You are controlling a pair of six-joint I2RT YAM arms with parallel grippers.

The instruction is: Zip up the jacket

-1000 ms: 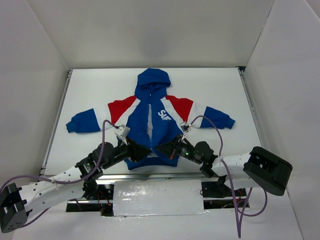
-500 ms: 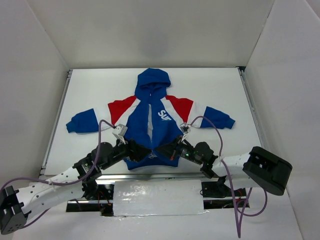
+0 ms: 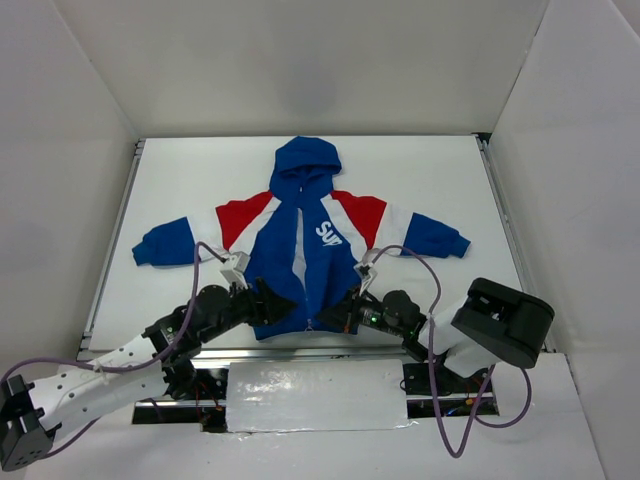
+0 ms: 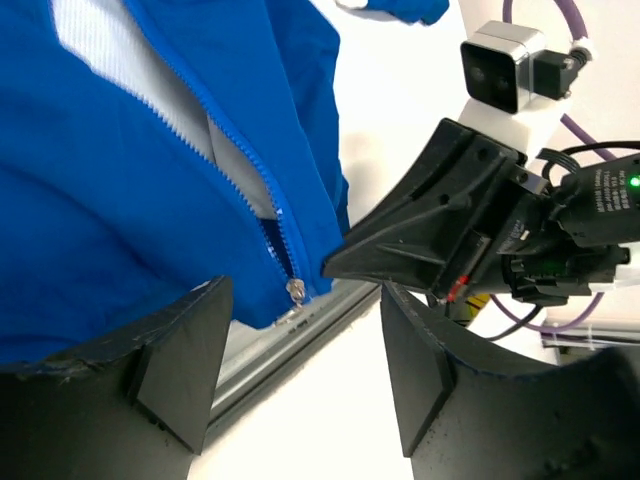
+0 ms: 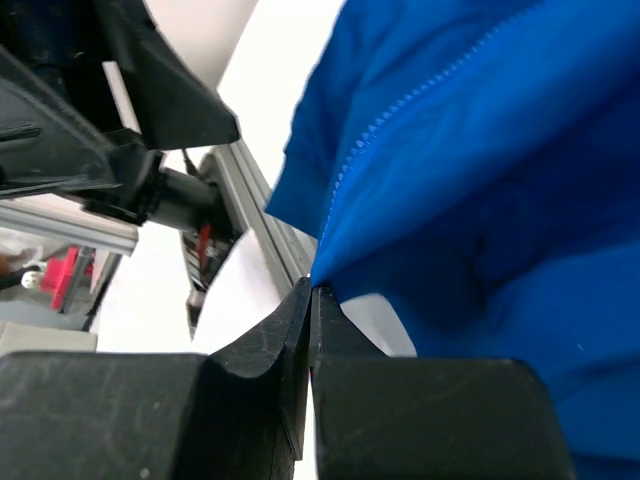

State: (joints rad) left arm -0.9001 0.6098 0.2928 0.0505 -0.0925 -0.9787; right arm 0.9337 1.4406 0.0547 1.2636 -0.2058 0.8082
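Your left gripper [image 4: 305, 292]: part open at the zipper pull [image 4: 296, 291] | your right gripper [image 5: 311, 292]: pinching the jacket [image 3: 283, 256] edge.

A white desk [image 3: 430, 180] sits inside a plain white enclosure, with a back wall [image 3: 300, 60], a left wall [image 3: 50, 200] and a right wall [image 3: 585, 150]. A metal rail [image 3: 113, 245] edges its left side. The light is soft and even.
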